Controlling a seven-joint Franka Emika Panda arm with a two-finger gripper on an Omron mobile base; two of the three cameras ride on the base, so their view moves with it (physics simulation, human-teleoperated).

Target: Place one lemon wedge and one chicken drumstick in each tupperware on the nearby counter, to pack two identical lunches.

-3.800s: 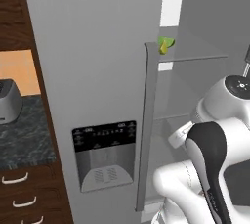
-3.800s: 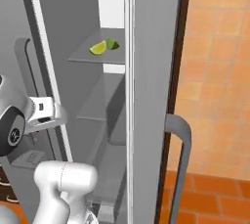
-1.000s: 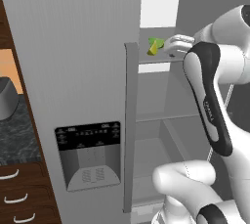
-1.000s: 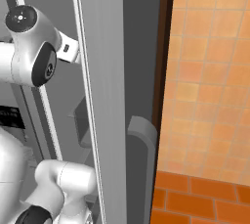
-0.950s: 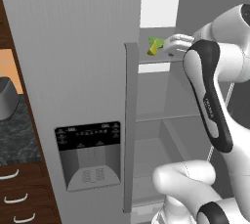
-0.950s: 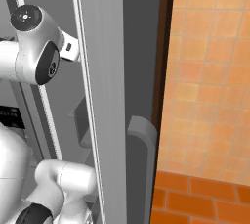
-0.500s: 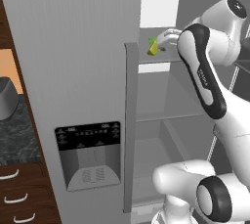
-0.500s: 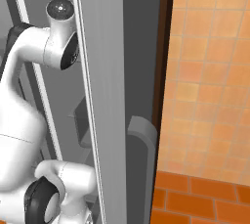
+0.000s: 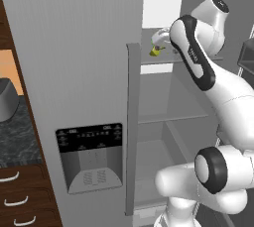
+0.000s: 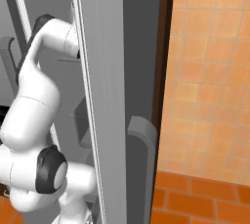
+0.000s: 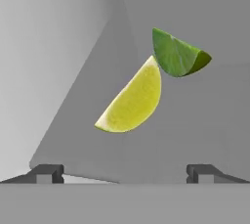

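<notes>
Two lemon wedges lie on the upper fridge shelf (image 9: 191, 58). In the hand view a yellow lemon wedge (image 11: 133, 99) lies close ahead, with a greener wedge (image 11: 177, 54) just beyond it, their tips touching. My gripper (image 11: 122, 173) is open, its two fingertips (image 11: 46, 173) spread wide just short of the yellow wedge, holding nothing. In the left base view the hand (image 9: 161, 37) reaches into the open fridge beside the wedges (image 9: 156, 51). A strip of the marbled counter (image 9: 15, 139) shows at the far left. The tupperware and the chicken drumstick are out of view.
The grey fridge door (image 9: 79, 72) with its dispenser panel (image 9: 92, 156) stands to the left of the arm. The other open door (image 10: 119, 96) with its curved handle (image 10: 144, 164) hems the arm on the right. An orange tiled wall (image 10: 210, 71) lies beyond.
The arm has swung up and further into the fridge, bringing the hand close to the wedges on the upper shelf. The jaws stay wide open.
</notes>
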